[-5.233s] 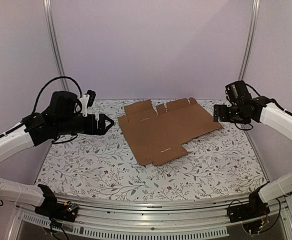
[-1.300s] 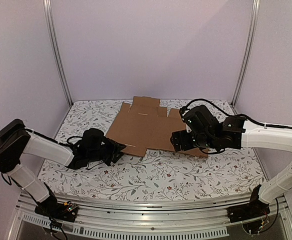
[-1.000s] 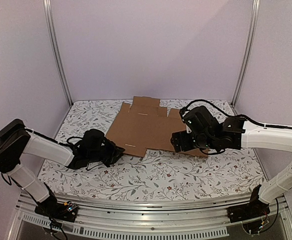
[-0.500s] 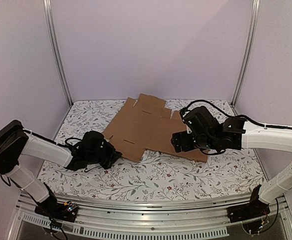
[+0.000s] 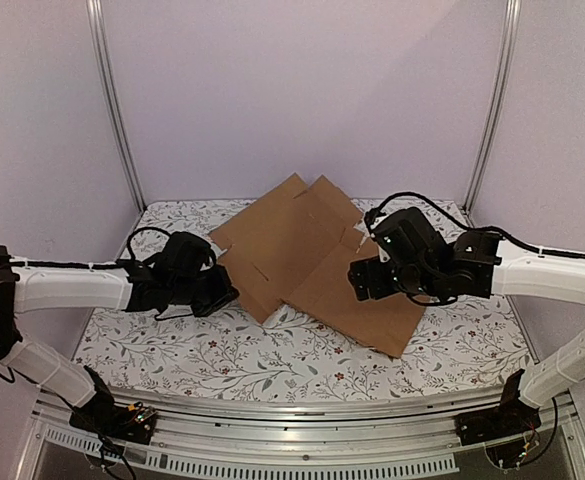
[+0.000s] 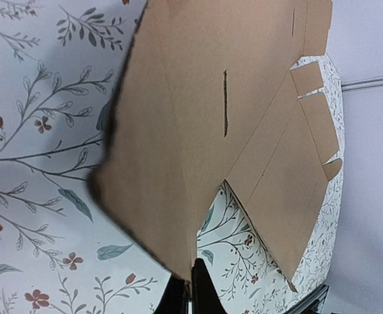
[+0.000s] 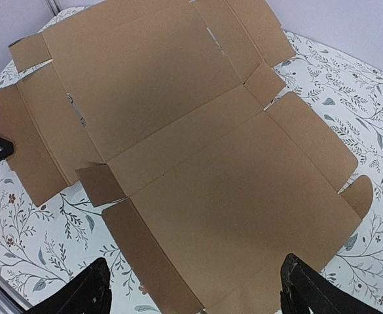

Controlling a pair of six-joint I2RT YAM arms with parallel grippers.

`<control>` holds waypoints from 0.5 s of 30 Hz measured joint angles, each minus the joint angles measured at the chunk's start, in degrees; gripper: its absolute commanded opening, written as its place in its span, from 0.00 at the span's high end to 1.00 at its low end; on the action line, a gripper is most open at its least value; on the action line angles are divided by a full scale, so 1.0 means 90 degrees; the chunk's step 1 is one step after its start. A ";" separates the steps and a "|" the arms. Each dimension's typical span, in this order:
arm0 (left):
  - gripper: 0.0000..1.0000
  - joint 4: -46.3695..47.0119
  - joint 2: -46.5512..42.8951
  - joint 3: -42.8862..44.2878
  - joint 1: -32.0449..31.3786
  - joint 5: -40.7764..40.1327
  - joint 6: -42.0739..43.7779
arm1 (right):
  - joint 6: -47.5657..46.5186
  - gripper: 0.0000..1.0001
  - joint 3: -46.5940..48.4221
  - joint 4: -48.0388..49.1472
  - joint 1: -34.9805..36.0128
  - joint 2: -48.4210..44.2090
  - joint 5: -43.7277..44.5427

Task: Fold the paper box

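Note:
The paper box (image 5: 307, 250) is an unfolded brown cardboard sheet with flaps and creases. It lies slanted across the middle of the table, and its left part is raised off the cloth. My left gripper (image 5: 226, 292) is shut on the sheet's near-left corner flap. In the left wrist view the fingertips (image 6: 199, 281) pinch the edge of the paper box (image 6: 204, 98). My right gripper (image 5: 364, 282) hovers open well above the right half of the sheet. In the right wrist view the paper box (image 7: 178, 131) spreads below, and the two fingers (image 7: 90, 291) stand wide apart with nothing between them.
A floral cloth (image 5: 272, 360) covers the table. Metal frame posts (image 5: 112, 110) stand at the back corners against plain walls. The table's rail (image 5: 292, 410) runs along the near edge between the arm bases.
The left gripper closed on the sheet's corner and lifted it. The sheet swung round and its left side rose. The right gripper moved in over the sheet.

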 measured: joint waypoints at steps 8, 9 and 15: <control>1.00 -0.1571 -0.0231 0.1054 -0.0002 -0.0444 0.2212 | -0.1073 0.09 0.0486 -0.0085 0.0000 -0.0134 0.0491; 1.00 -0.1756 -0.0231 0.1183 -0.0010 -0.0505 0.2465 | -0.1290 0.09 0.0563 -0.0080 -0.0005 -0.0134 0.0522; 1.00 -0.2550 -0.0182 0.1885 -0.0160 -0.1008 0.3716 | -0.2662 0.06 0.1117 -0.0100 -0.0299 -0.0131 0.0126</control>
